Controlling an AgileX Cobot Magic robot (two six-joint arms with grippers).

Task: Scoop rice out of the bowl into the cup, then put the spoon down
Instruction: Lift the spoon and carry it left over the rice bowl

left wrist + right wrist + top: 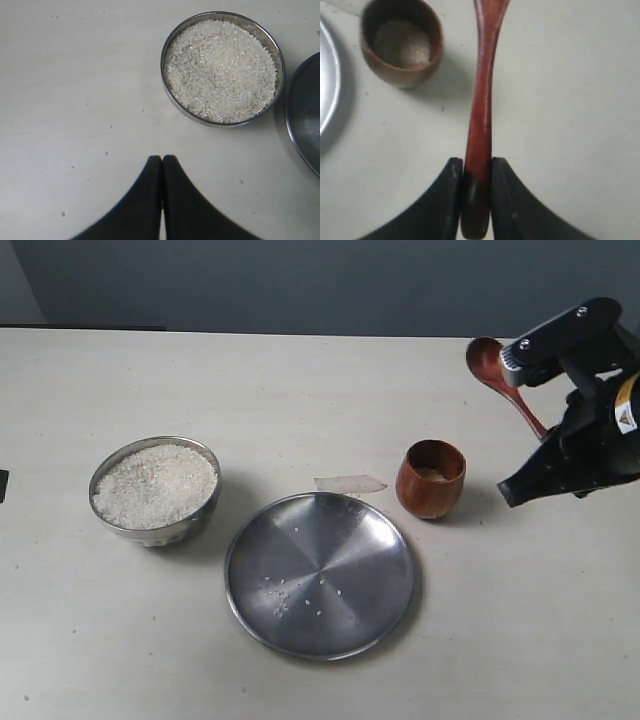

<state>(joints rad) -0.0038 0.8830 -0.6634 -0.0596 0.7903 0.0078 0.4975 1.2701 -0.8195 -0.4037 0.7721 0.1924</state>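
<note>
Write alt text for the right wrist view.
The right gripper clamps the handle of a reddish-brown wooden spoon over a table. A wooden cup with some rice inside stands nearby, and the edge of a steel plate shows to the left of it.

You have a wide, flat steel plate [355, 550] lying mid-way across the pale table [300, 390]. Just beside its far rim lies a small translucent scrap [350, 483] (tape or plastic, you cannot tell). A dark wall [300, 285] stands behind.

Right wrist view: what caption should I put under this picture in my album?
The right hand pinches the wooden spoon by its handle, near the cup holding a little rice.
</note>
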